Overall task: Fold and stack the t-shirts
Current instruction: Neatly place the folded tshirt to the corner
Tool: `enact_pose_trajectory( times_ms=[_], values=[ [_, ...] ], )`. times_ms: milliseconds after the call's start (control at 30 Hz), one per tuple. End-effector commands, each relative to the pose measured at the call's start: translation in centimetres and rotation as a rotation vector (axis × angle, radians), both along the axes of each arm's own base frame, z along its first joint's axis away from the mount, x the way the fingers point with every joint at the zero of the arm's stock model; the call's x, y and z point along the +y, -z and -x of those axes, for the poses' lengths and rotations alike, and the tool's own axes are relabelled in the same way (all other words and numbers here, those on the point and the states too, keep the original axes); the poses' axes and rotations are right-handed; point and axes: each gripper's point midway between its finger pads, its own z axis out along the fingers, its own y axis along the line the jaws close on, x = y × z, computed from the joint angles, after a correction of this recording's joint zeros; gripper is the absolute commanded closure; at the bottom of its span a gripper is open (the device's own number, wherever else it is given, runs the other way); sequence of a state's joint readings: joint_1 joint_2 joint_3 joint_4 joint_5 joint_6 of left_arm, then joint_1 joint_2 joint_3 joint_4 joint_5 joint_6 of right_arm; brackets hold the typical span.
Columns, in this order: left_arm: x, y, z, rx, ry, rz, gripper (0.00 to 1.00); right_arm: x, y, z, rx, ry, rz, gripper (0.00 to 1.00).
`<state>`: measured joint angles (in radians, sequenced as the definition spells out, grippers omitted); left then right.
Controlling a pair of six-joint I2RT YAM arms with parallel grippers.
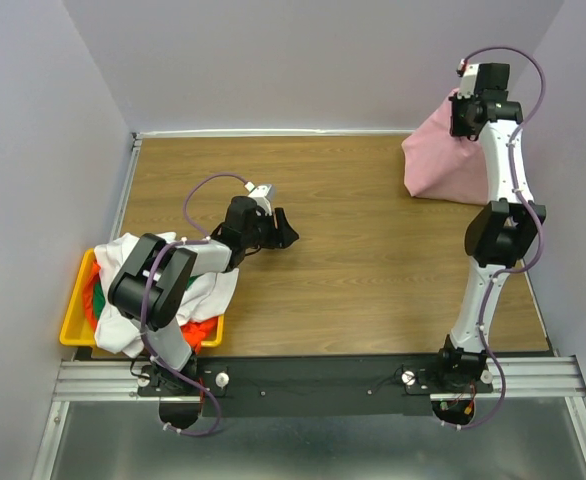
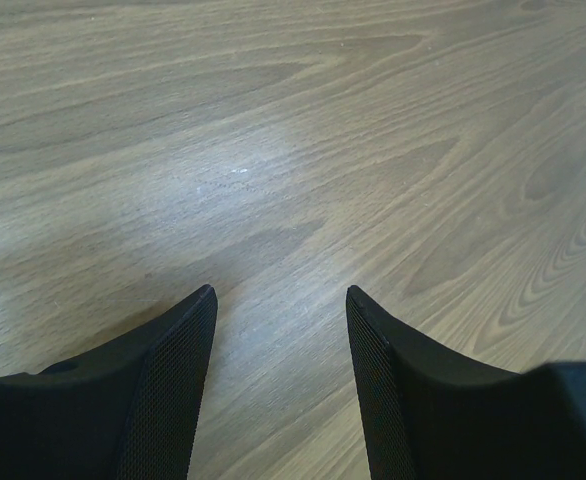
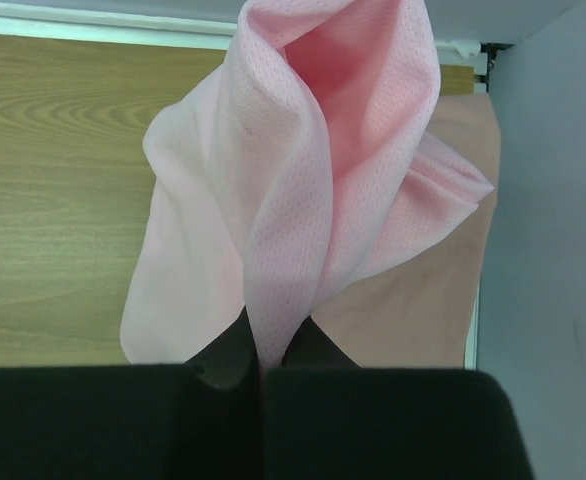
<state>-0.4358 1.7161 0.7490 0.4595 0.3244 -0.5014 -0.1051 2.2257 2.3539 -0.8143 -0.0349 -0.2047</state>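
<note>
My right gripper (image 1: 463,112) is shut on a fold of the pink t-shirt (image 1: 441,155) and holds it up at the table's far right corner; the cloth hangs down to the tabletop. In the right wrist view the pink mesh cloth (image 3: 303,190) is pinched between my fingers (image 3: 235,350) and drapes away over the wood. My left gripper (image 1: 281,228) is open and empty, low over bare wood left of centre; its two black fingers (image 2: 173,380) stand apart with only tabletop between them. White, orange and green t-shirts (image 1: 205,290) are heaped in the bin at the left.
A yellow plastic bin (image 1: 73,325) sits at the near left edge under my left arm. Grey walls close in the table at the back and both sides. The wooden tabletop (image 1: 373,250) lies between the two arms.
</note>
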Motion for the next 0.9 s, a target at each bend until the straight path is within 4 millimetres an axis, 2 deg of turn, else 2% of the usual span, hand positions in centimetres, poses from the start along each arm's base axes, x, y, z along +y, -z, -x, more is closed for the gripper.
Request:
enact_pose_trajectory(
  times_ms=[0, 167, 200, 433, 800, 833, 867],
  values=[
    [0.5, -0.3, 0.1, -0.018, -0.009, -0.009, 0.37, -2.2, 0.9, -0.1, 0.023, 0.042, 0.027, 0.99],
    [0.5, -0.5, 0.3, -0.015, -0.011, -0.001, 0.37, -3.8, 2.3, -0.6, 0.038, 0.086, 0.048, 1.0],
    [0.4, -0.8, 0.3, -0.019, -0.007, 0.003, 0.37, -4.4, 3.2, -0.7, 0.052, 0.106, 0.062, 1.0],
    [0.8, -2.3, 0.9, -0.044, -0.011, 0.014, 0.37, -7.0, 5.5, -0.7, 0.088, 0.194, 0.12, 1.0],
    [1.6, -3.0, 1.8, -0.054, -0.029, -0.003, 0.37, -10.9, 6.2, -1.4, 0.048, 0.371, 0.201, 0.99],
    [1.7, -3.0, 1.8, -0.053, -0.03, -0.004, 0.37, -11.1, 6.2, -1.5, 0.037, 0.393, 0.203, 0.95],
    [1.8, -3.1, 1.9, -0.054, -0.032, -0.004, 0.37, -11.7, 6.1, -1.4, 0.034, 0.424, 0.217, 0.63]
  ],
)
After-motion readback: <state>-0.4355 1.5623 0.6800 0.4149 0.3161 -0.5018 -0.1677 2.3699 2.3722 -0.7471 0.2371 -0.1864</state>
